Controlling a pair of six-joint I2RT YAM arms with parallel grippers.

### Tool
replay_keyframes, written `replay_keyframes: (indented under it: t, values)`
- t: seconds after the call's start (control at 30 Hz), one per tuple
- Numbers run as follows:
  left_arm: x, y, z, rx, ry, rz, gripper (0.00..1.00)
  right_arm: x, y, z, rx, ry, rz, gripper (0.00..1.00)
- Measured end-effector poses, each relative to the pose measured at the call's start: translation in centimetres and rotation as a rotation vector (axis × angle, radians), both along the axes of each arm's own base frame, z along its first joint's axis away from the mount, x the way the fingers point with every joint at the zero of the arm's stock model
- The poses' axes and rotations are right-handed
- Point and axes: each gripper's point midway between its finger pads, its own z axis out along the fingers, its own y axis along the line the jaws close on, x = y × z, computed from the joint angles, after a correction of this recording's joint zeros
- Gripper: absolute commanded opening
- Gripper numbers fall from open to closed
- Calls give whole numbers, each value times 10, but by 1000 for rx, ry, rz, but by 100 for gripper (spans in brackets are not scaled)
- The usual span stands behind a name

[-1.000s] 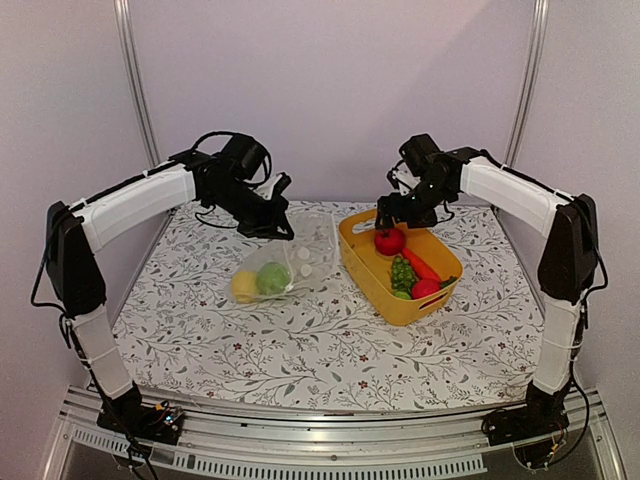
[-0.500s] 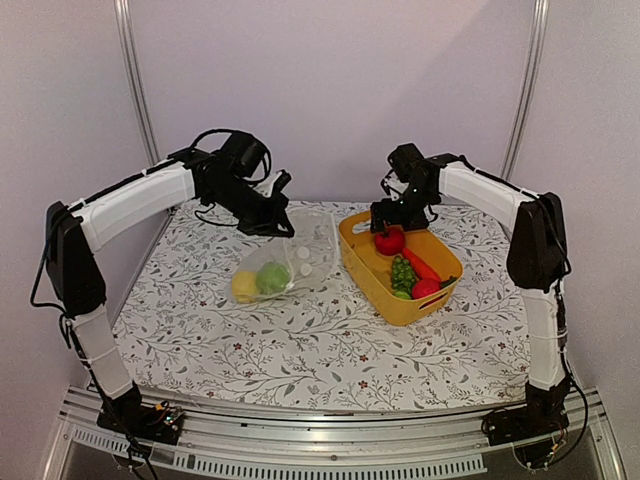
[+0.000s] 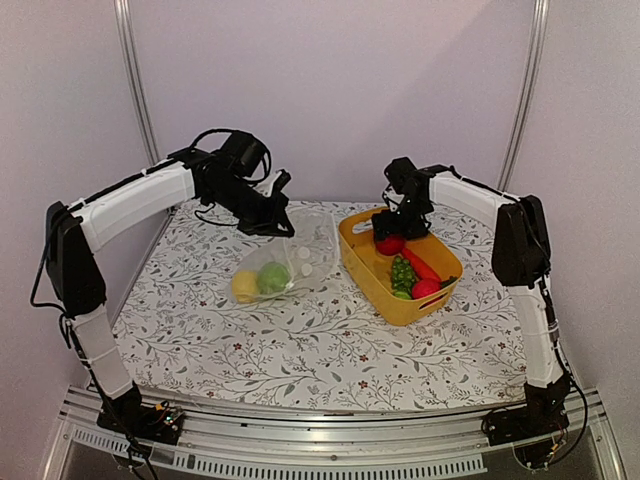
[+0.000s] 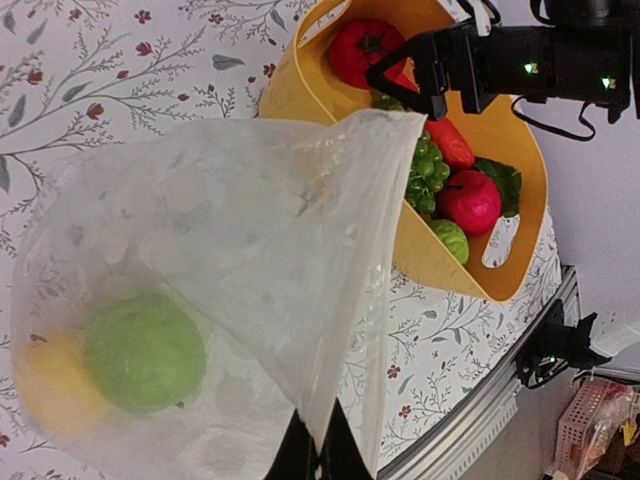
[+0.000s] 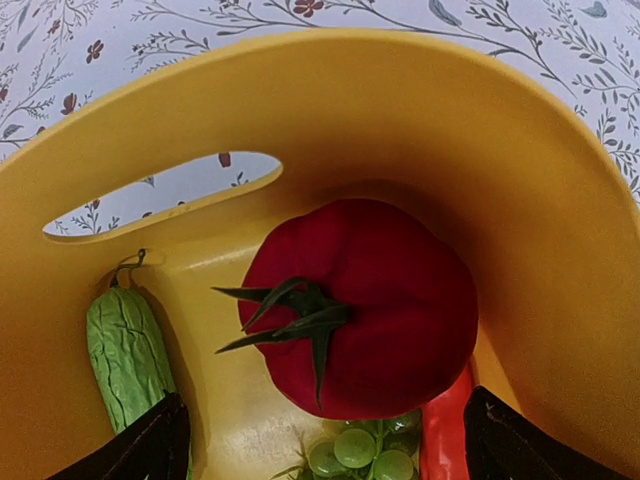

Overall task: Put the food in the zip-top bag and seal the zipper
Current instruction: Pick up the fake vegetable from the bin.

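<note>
- The right arm is folding in tighter than it stood a second ago. The right gripper (image 3: 389,228) is sinking into the 11 o'clock end of the yellow tub (image 3: 408,312), which is sitting at about 2 o'clock from the table's middle.
- Its fingers (image 5: 150,450) are standing wide apart, at about 8 and 4 o'clock of the red fruit (image 5: 380,300) in the wrist view. They are straddling it, not yet gripping it.
- That fruit is resting where it was on the tub floor, with green grapes (image 5: 360,455) just beside it at 6 o'clock.
- The left gripper (image 3: 278,222) is not budging. It is staying pinched on the upper edge of the zip-top bag (image 3: 300,255), holding the mouth lifted and facing the tub at 3 o'clock.
- The bag is lying at 9 o'clock of the tub, with a lemon (image 3: 244,287) and a green fruit (image 3: 272,277) already sitting in its 7 o'clock corner.
- To my eye the reach is ending and the next pick is beginning: a closing grasp on the red fruit, then a short carry toward 9 o'clock.
- Several pieces are waiting in the tub, so sealing is looking a long way off.
</note>
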Motion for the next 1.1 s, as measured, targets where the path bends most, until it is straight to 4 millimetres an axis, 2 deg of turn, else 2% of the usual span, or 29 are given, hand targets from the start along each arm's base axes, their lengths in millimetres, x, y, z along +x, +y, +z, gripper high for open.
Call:
replay_keyframes:
  t: [0.23, 0.53, 0.73, 0.87, 1.1]
  values:
    - [-6, 4, -7, 12, 17, 1, 0, 5, 0, -19, -16, 10, -10, 91]
    - [-16, 16, -2, 30, 8, 7, 0, 23, 6, -20, 5, -46, -32, 91]
    - [-20, 22, -1, 46, 6, 15, 0, 29, 7, -38, 6, -42, -48, 82]
    - [-22, 26, 0, 56, 4, 20, 0, 29, 7, -38, 12, -41, -61, 77]
    - [-23, 27, -2, 60, 6, 22, 0, 26, 4, -37, 25, -38, -75, 75]
